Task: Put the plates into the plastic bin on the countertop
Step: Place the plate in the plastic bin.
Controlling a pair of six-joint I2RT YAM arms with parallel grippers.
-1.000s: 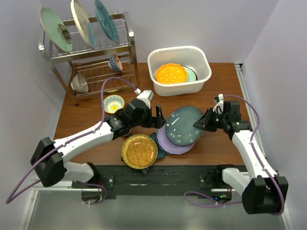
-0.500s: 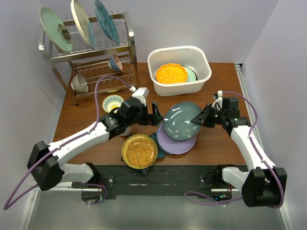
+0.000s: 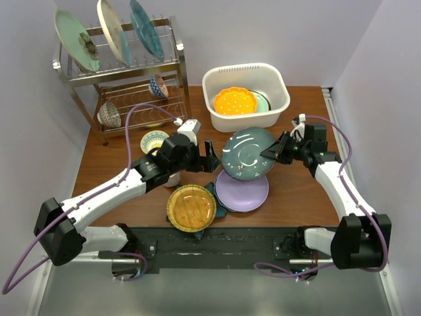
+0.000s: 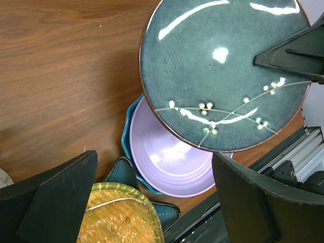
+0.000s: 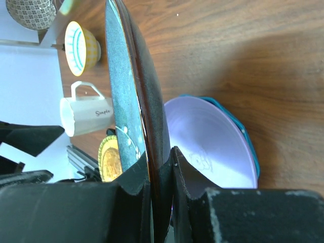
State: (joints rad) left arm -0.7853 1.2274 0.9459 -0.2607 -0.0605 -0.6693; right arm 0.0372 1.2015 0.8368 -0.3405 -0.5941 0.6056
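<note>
The brown wood countertop is carrying most of the clutter, walled in by pale panels. The right gripper is pinching the rim of the dark teal plate — jaws clamped tight on its edge — and holding it tilted, clear of the wood. Just below that gripper the lavender plate is lying on a blue wavy-rimmed plate. Beyond the gripper, away from the arm bases, the bin is sitting with an orange plate inside. The left gripper is hovering with fingers spread wide, gripping nothing — the dark teal plate just ahead of it, the amber plate beneath and nearer the base.
</note>
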